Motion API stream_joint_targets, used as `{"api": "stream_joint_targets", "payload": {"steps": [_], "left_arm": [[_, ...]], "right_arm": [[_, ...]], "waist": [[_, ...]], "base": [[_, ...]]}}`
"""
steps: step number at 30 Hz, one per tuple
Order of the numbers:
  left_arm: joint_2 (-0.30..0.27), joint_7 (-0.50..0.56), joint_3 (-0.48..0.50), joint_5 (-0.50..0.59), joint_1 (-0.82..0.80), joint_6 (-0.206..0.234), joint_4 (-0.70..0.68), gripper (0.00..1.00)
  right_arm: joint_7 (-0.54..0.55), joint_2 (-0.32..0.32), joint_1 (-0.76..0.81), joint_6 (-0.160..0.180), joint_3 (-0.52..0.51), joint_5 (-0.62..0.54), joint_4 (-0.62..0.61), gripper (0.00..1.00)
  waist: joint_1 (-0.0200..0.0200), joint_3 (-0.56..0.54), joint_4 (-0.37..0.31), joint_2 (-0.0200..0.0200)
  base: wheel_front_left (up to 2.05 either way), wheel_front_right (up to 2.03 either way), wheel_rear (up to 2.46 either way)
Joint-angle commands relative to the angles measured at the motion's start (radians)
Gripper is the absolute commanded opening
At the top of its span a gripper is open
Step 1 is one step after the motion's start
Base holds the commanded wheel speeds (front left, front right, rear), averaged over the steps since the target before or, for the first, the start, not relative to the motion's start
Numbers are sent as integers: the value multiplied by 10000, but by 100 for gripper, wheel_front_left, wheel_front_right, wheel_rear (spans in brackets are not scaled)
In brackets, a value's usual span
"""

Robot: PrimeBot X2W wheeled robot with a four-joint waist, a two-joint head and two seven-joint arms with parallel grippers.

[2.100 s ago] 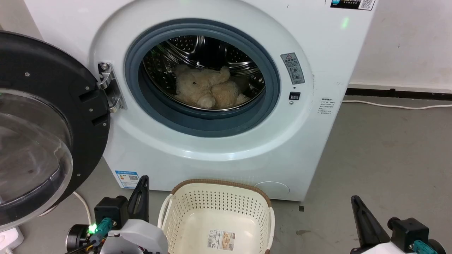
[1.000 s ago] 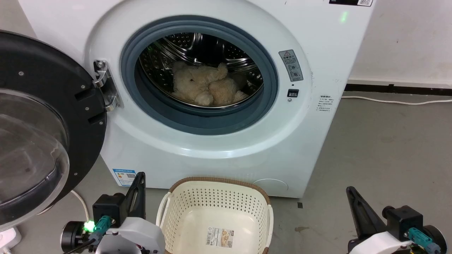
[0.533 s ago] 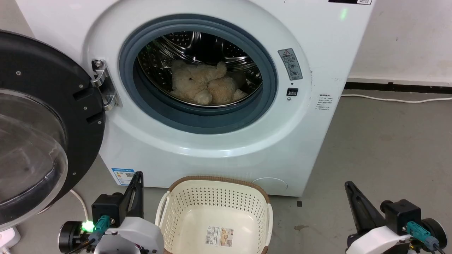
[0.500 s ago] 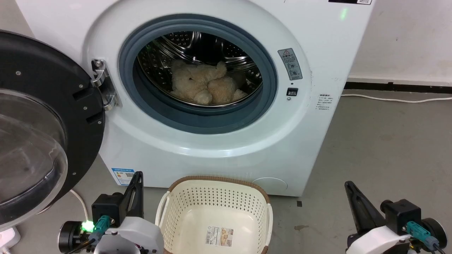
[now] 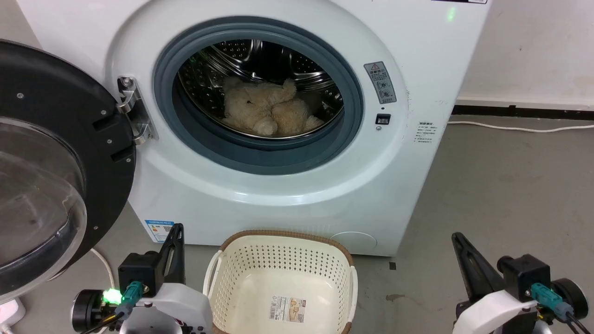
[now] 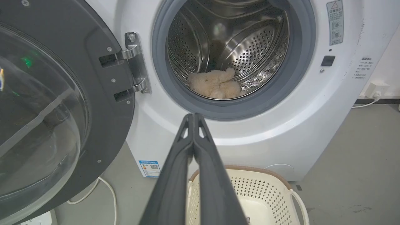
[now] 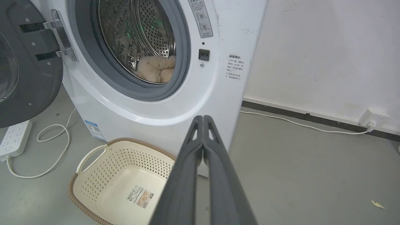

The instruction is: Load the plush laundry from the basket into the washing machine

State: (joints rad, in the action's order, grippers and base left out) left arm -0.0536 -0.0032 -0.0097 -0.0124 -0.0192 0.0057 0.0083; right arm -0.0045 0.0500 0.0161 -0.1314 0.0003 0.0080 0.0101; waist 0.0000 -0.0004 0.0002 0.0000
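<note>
Left end effector (image 6: pixel 193 116): low at the near left, fingers pressed flat together, clenched with nothing between them.
Right end effector (image 7: pixel 202 118): low at the near right, clenched the same way.
Basket (image 5: pixel 278 260): upright on the grey floor (image 5: pixel 501 185) between the two arms, just in front of the machine, with a paper label (image 5: pixel 287 310) on its inner floor.
Washing machine (image 5: pixel 287 195): door (image 5: pixel 55 88) swung wide to the robot's left, grey seal (image 5: pixel 260 155) exposed.
Plush laundry (image 5: pixel 264 109): lying at the bottom of the steel drum (image 5: pixel 278 51), behind the seal.
</note>
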Motion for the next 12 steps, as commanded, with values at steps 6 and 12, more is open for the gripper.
{"api": "stream_joint_targets", "payload": {"steps": [6,12], "left_arm": [[34,32,97,124,192,-57,-83,0],[34,32,97,124,192,-57,-83,0]], "right_arm": [[45,2,-161,7,-3,-80,-101,0],[45,2,-161,7,-3,-80,-101,0]], "waist": [[0,4,-2,0],[0,4,-2,0]], "base": [[0,0,0],[0,0,0]]}}
